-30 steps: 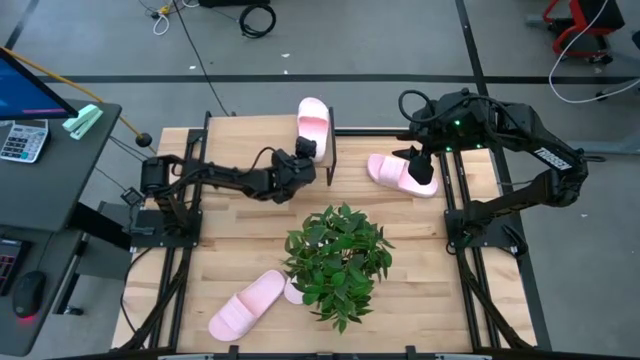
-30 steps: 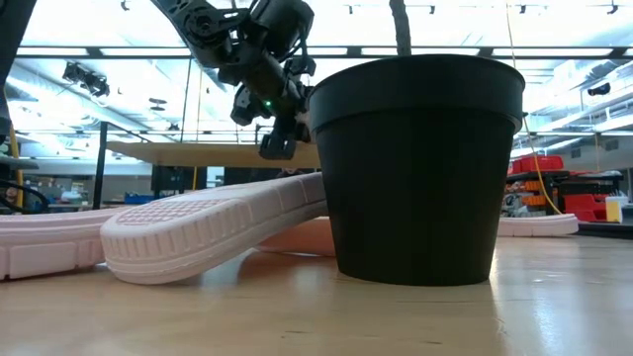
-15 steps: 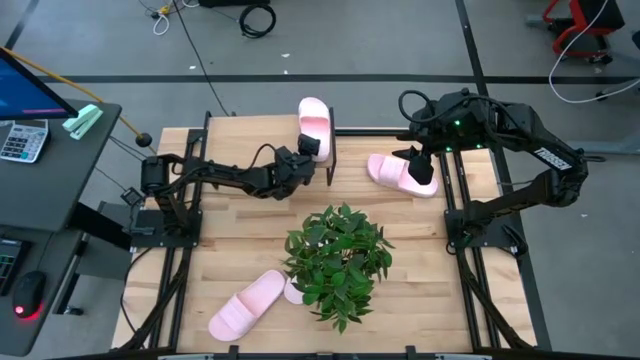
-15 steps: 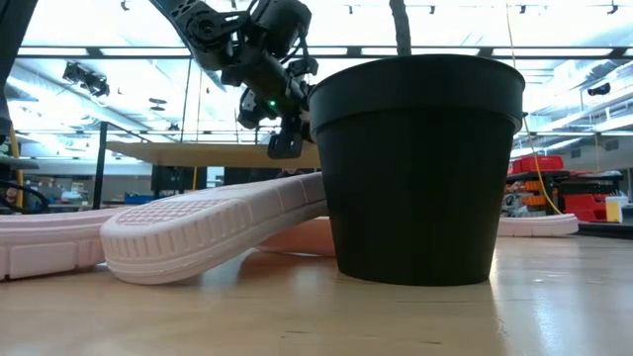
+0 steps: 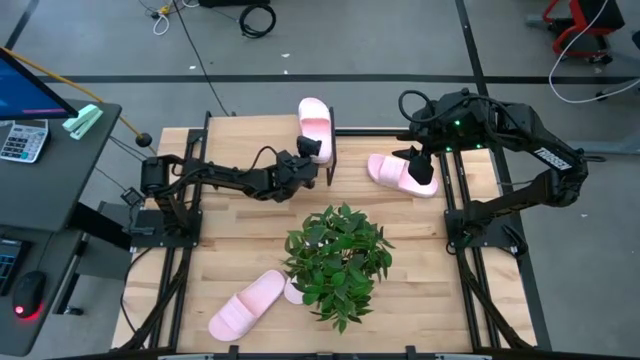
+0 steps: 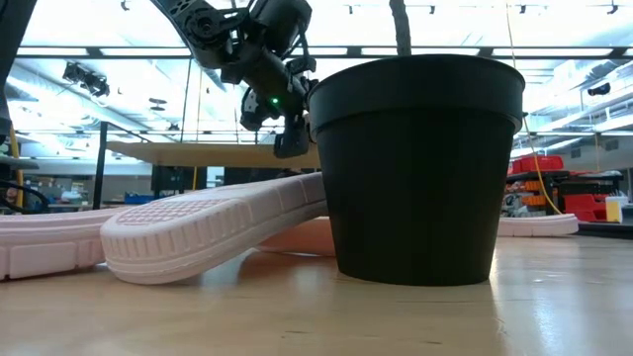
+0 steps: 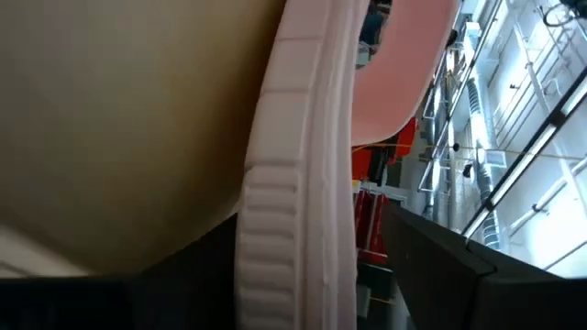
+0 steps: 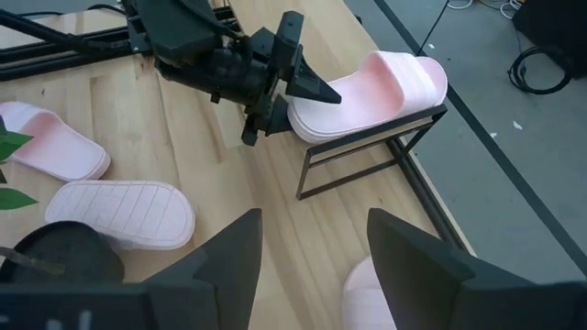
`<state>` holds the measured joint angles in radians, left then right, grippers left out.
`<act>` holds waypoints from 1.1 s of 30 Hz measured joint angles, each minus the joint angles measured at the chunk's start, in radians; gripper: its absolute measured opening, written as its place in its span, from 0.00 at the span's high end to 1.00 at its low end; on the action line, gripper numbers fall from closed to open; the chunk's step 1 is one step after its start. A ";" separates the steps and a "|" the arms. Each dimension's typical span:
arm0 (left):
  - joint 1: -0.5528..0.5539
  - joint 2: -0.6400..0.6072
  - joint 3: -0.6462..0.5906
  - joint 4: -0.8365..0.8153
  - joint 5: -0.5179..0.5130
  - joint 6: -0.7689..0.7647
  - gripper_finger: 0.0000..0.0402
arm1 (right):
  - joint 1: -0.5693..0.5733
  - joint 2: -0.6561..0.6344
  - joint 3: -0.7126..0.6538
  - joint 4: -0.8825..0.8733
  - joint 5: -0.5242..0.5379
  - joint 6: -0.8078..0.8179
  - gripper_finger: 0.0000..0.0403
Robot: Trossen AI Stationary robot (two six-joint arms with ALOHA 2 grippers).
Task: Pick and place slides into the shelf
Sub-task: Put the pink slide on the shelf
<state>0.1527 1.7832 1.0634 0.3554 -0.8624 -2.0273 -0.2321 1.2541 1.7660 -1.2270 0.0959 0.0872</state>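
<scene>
One pale pink slide [image 5: 313,118] [image 8: 367,87] lies sole-down on the shelf [image 8: 367,151], a light board [image 6: 198,153] on a thin black frame. My left gripper [image 5: 308,150] [image 8: 280,105] is at that slide's near end, open around it. My right gripper [image 5: 422,168] [image 8: 312,229] hovers open above a second slide [image 5: 392,172] [image 8: 367,293], which lies on the tabletop to the right of the shelf. Two more slides lie near the potted plant: one upright [image 8: 50,142], one sole-up [image 8: 119,213] [image 6: 198,232] leaning on something by the pot. My left gripper is around the slide's heel end [image 8: 298,115], which sticks out past the shelf's near side. One finger [image 8: 316,90] lies over the top and the other [image 8: 252,130] reaches below. The fingers come roughly level from the table's near-left, along the slide. The rest of the slide lies on the shelf.
A potted plant with green leaves [image 5: 338,262] in a black pot [image 6: 420,168] stands mid-table, near side. The slatted tabletop [image 5: 240,225] is bare between plant and left arm. A side desk with a keyboard [image 5: 22,140] stands beyond the left edge.
My left gripper has crept a little toward the shelf and the table's right. The slide on the shelf has kept its place. The right arm has not moved.
</scene>
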 joint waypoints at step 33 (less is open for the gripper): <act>-0.060 0.000 0.000 0.034 0.031 -0.134 0.52 | 0.000 0.000 0.000 -0.074 -0.019 0.070 0.49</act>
<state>0.0928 1.7828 1.0634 0.3897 -0.8318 -2.1613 -0.2325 1.2545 1.7660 -1.3010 0.0765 0.1575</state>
